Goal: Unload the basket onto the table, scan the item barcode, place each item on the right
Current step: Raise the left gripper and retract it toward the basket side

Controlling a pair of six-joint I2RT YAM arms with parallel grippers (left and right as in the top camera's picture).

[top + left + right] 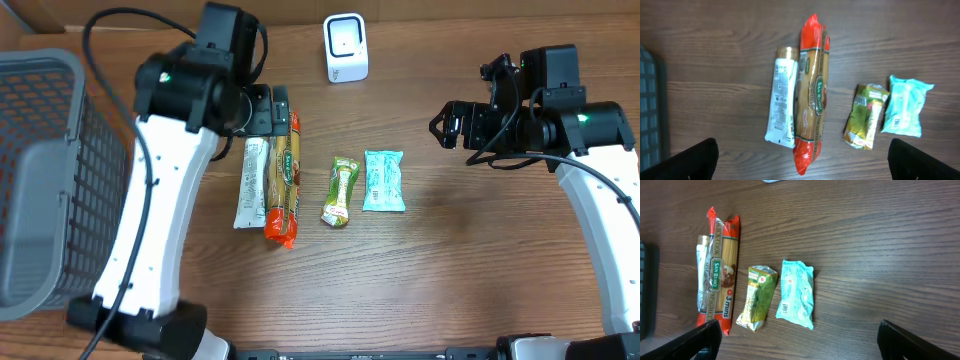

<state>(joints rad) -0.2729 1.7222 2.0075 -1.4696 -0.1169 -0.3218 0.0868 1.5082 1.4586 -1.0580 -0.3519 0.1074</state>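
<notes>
four packets [340, 192] lie on table [480, 260]

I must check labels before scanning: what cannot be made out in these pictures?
- Right wrist: the spaghetti pack hides most of the white tube.
- Right wrist: the scanner is cut off by the top edge.
- All views: no barcode readable, print too small.

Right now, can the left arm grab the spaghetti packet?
Probably yes. The open left gripper hangs above the spaghetti packet, nothing covering it, though the white tube lies tight against its side.
</notes>
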